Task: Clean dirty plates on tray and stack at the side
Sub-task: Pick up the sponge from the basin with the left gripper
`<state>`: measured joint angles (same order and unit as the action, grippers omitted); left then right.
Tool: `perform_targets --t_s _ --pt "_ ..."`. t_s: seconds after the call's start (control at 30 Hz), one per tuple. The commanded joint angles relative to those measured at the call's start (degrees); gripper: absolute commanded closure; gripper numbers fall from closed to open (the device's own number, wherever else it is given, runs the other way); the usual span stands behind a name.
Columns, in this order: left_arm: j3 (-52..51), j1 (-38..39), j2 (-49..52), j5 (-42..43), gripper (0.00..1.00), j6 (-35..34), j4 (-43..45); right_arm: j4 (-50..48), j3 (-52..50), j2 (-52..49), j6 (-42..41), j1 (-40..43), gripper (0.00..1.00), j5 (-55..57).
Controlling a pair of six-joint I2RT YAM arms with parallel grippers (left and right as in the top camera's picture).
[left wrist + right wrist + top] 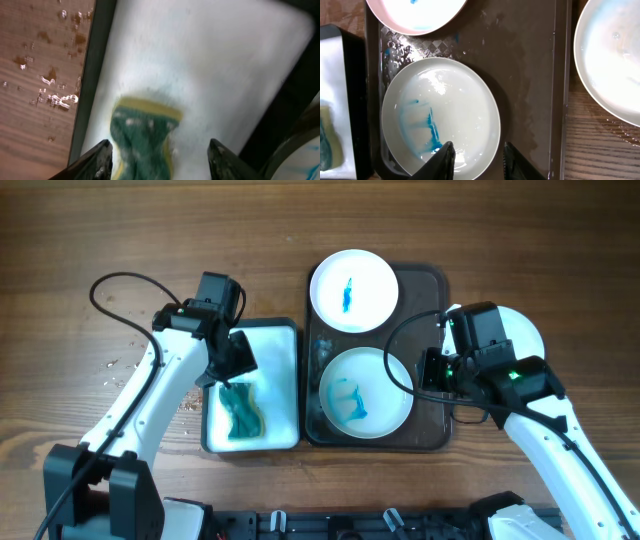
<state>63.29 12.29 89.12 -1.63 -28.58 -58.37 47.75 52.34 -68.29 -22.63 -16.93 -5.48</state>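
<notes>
Robot lab workbench: wooden table (60, 230), white robot arms (150, 385), tray (430, 425).

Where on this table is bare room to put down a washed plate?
Bare wood lies left of the white basin and beyond it, toward the far edge. Also right of the tray, beyond the clean plate. The tray itself is crowded: two stained plates leave only a narrow strip along its right rim.

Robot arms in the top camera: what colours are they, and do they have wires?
The left arm and right arm are smooth white tubes with chunky black joints. A thin black cable loops off each one. A tiny green light glows on the right arm. The left pincer and right pincer each have two black fingers.
</notes>
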Motion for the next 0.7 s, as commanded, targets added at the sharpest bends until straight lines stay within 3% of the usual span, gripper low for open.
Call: perform_targets --t_s 0.0,0.13,0.2,0.27,0.4,0.47,0.53,0.67 --pt "-4.0 -0.2 -0.1 1.7 0.49 0.1 -1.0 0.1 0.7 0.3 0.0 0.3 0.67 0.6" --pt "-14.8 -0.2 -0.1 1.9 0.57 -0.7 7.9 0.5 0.6 0.3 0.0 0.3 0.66 0.6" --pt "-20.4 -0.2 -0.1 3.9 0.73 -0.6 14.2 0.5 0.6 0.3 0.2 0.3 0.62 0.9" --pt "-21.3 -0.2 -0.1 4.2 0.96 -0.6 15.2 0.2 0.6 0.3 0.4 0.3 0.51 1.0" --pt "-16.9 -0.2 -0.8 5.6 0.96 -0.5 11.9 0.3 0.6 0.2 1.4 0.3 0.50 3.1" --pt "-7.6 -0.1 -2.7 8.0 0.96 2.2 4.5 0.7 0.6 -0.8 -0.4 1.7 0.51 3.3" --pt "0.6 0.8 -4.4 9.6 0.96 3.0 -0.4 1.0 0.6 -3.6 1.0 3.9 0.52 -0.3" --pt "9.3 4.5 -7.2 11.9 0.96 2.9 -2.0 1.0 0.6 -10.8 7.8 5.7 0.52 -8.3"
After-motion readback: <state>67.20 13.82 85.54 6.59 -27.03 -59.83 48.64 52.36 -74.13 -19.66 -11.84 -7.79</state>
